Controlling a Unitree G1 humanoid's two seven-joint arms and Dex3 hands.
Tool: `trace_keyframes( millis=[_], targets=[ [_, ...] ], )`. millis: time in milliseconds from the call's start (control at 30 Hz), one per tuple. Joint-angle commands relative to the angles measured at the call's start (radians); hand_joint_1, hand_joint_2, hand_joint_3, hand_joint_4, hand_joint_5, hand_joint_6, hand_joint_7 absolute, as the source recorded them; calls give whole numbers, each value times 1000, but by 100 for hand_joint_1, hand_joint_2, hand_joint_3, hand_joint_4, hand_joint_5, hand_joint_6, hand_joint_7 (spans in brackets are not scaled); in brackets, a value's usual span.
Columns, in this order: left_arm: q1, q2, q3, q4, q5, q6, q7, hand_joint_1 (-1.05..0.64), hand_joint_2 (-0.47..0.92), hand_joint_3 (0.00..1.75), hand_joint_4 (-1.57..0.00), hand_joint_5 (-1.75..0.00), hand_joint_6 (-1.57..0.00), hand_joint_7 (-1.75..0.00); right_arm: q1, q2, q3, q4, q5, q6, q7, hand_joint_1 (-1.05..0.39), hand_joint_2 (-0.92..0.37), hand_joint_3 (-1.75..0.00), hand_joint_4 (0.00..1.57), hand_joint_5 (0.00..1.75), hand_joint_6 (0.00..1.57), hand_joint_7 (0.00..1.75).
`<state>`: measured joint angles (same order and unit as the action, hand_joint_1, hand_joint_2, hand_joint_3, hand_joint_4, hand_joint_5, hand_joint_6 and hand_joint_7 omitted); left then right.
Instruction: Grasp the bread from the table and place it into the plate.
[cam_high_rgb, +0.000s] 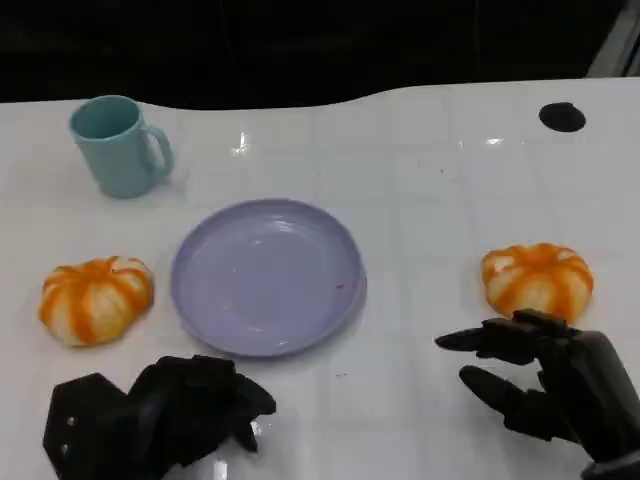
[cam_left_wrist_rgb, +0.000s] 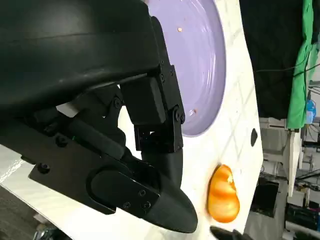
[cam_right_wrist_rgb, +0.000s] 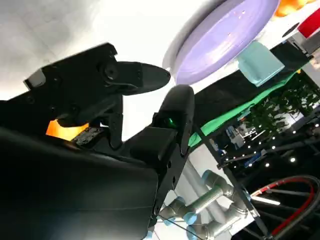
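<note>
Two orange-and-white pumpkin-shaped breads lie on the white table. One bread (cam_high_rgb: 96, 298) is left of the lilac plate (cam_high_rgb: 268, 275), the other bread (cam_high_rgb: 537, 280) right of it. My right hand (cam_high_rgb: 545, 385) hovers just in front of the right bread, fingers spread and holding nothing. The right wrist view shows that bread (cam_right_wrist_rgb: 62, 130) close under the right hand (cam_right_wrist_rgb: 125, 100), with the plate (cam_right_wrist_rgb: 225, 35) beyond. My left hand (cam_high_rgb: 175, 410) sits in front of the plate with its fingers curled in on nothing. In the left wrist view, the plate (cam_left_wrist_rgb: 200, 60) and the right bread (cam_left_wrist_rgb: 223, 195) lie past the left hand (cam_left_wrist_rgb: 150, 125).
A teal mug (cam_high_rgb: 120, 145) stands at the back left, also seen beyond the plate as the mug (cam_right_wrist_rgb: 260, 62). A black round mark (cam_high_rgb: 562, 117) is on the table at the back right. The table's far edge meets a dark background.
</note>
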<state>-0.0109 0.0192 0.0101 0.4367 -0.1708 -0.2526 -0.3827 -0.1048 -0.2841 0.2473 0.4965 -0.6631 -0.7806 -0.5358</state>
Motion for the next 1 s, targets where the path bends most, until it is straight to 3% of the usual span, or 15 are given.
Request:
trace_keyframes(
  millis=[33,233,500,767,1000],
  targets=[
    [4,14,6,16,4,-5,-2,-103,83,0,-90,-148,-144,-49,-8,-43,-19,-51,-26,48,9,-43,-92,-18,41,44,61,1],
    [3,10,7,14,-1,0,-1,-102,83,0,-90,-149,-143,-49,-9,-81,-41,-139,-87,181,23,-51,-92,-9,22,30,43,0],
    [0,12,9,20,1,-2,0,-103,83,0,-90,-149,-144,-49,-9,-122,-64,-293,-109,403,173,-59,-92,-7,2,22,21,0],
    [6,12,7,11,3,3,3,-104,83,0,-90,-149,-144,-48,-41,-146,-52,-384,-143,623,377,-63,-92,-5,0,9,15,0],
    [13,10,5,0,0,8,2,-103,83,0,-90,-149,-144,-48,-89,-146,-21,-404,-175,744,501,-54,-88,-1,0,11,16,0]
  ],
)
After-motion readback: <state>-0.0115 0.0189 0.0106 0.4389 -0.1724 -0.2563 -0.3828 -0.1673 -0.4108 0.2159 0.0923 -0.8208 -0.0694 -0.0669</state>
